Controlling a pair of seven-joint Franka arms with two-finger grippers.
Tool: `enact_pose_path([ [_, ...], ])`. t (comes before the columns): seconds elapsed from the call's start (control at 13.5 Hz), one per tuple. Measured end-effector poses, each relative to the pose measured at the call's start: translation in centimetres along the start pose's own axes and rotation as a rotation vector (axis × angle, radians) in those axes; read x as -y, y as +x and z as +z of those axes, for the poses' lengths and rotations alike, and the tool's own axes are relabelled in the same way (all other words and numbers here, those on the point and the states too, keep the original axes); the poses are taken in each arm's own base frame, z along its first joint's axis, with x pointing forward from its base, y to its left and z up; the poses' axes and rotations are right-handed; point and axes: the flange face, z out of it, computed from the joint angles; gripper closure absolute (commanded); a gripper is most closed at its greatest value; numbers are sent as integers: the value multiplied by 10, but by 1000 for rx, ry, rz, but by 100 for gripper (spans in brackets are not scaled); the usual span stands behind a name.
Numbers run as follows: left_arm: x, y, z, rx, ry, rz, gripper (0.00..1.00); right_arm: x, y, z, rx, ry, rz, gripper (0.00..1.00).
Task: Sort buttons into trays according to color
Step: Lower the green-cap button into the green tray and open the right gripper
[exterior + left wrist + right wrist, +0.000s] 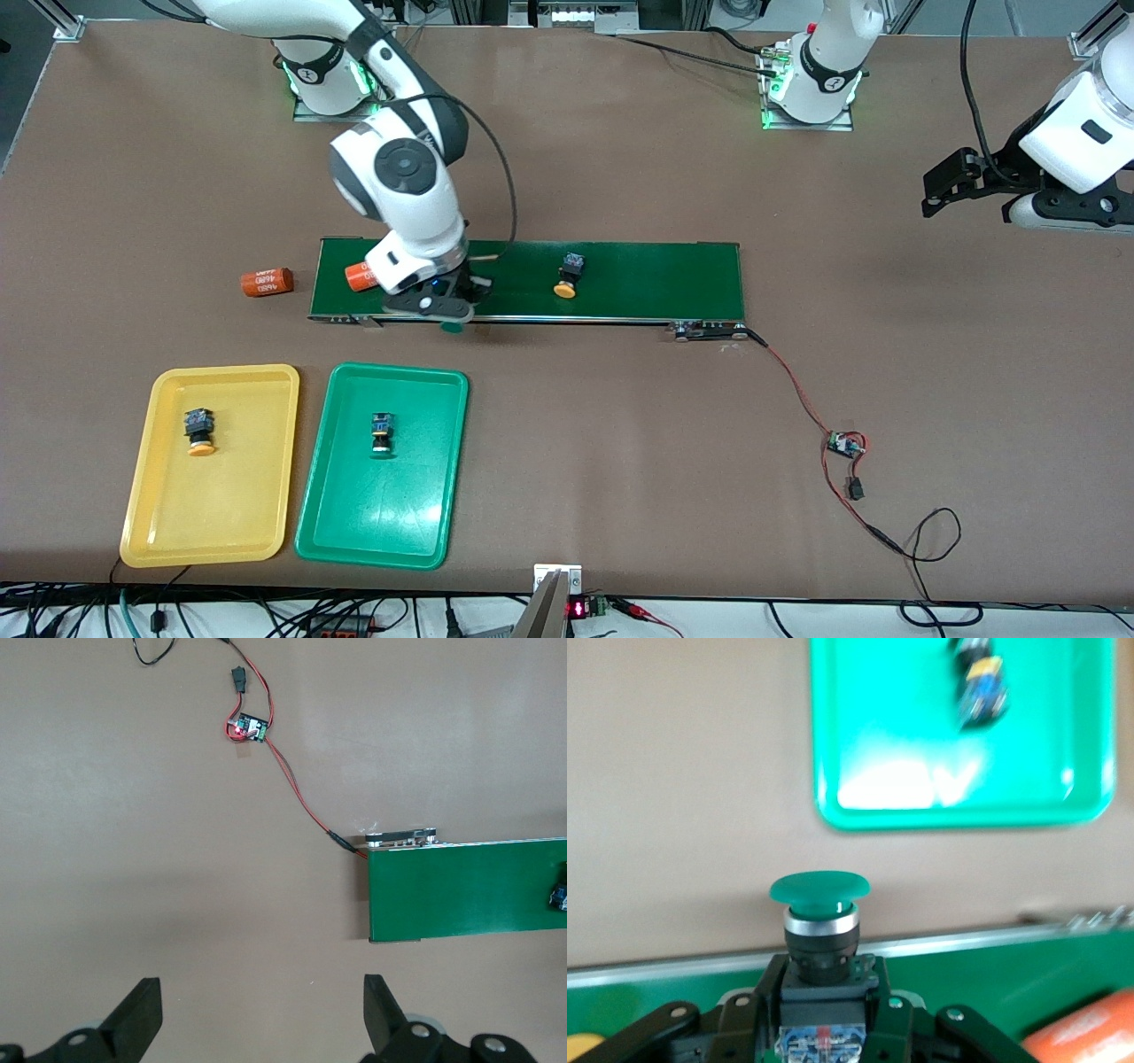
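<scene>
Gripping a green-capped button (819, 930) by its black body, the right gripper (440, 297) is seen low over the conveyor belt (638, 279). The button should be lifted straight, then carried to the green tray (354, 523), nearer the camera than the belt. The left gripper (262, 1019) waits, fingers wide.

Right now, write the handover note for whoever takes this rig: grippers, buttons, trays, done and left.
Right gripper: shut on a green button at the conveyor belt, at its end toward the right arm.
Left gripper: open, waiting over bare table past the belt's other end.
Done: one yellow button in the yellow tray, one green button in the green tray.
Left: carry the held button to the green tray; move the belt's yellow button to the yellow tray.
</scene>
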Motion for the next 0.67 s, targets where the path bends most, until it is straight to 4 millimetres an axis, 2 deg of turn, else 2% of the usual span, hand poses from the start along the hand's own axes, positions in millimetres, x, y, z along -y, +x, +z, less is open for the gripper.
enact_pose_path([
  [0.15,0,0,0,0,0,-1,0,-31,30,0,-19,-19,-47,98],
  [0.37,0,0,0,0,0,-1,0,-68,68,19,-29,-40,-89,97],
  [0.52,0,0,0,0,0,-1,0,-71,89,39,-44,-22,-89,97],
  [0.67,0,0,0,0,0,-1,0,-61,97,64,-55,7,-91,97],
])
